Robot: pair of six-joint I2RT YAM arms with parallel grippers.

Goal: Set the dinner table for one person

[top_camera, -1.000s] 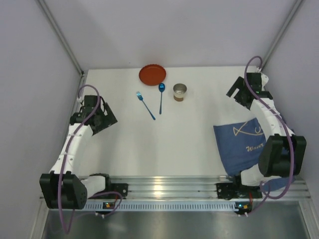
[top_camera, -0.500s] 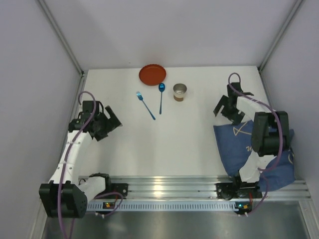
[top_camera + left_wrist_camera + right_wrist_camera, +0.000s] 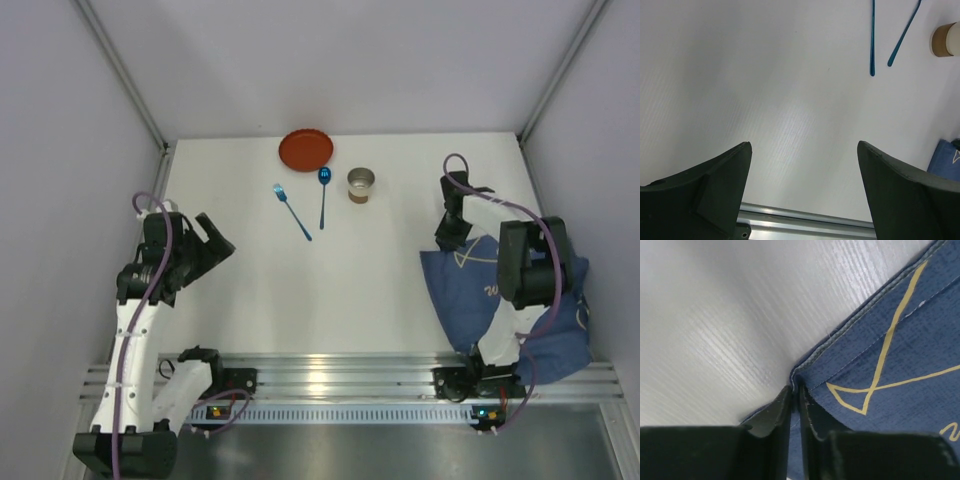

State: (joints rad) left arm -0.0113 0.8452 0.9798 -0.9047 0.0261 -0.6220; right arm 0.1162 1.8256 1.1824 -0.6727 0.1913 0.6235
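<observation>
The left tool [image 3: 802,147] hangs with jaws apart, empty, well left of the placemat [image 3: 465,300], over the white surface [image 3: 350,290]. The right tool [image 3: 795,387] is clamped on the placemat's far-left corner. Laying the placemat seems the step in hand; next it needs a low, steady pull leftward.

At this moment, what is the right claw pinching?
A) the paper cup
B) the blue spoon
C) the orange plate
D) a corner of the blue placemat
D: in the right wrist view the right claw has its tips closed together on the corner of the blue placemat, while the orange plate, blue spoon and paper cup lie untouched further back.
</observation>
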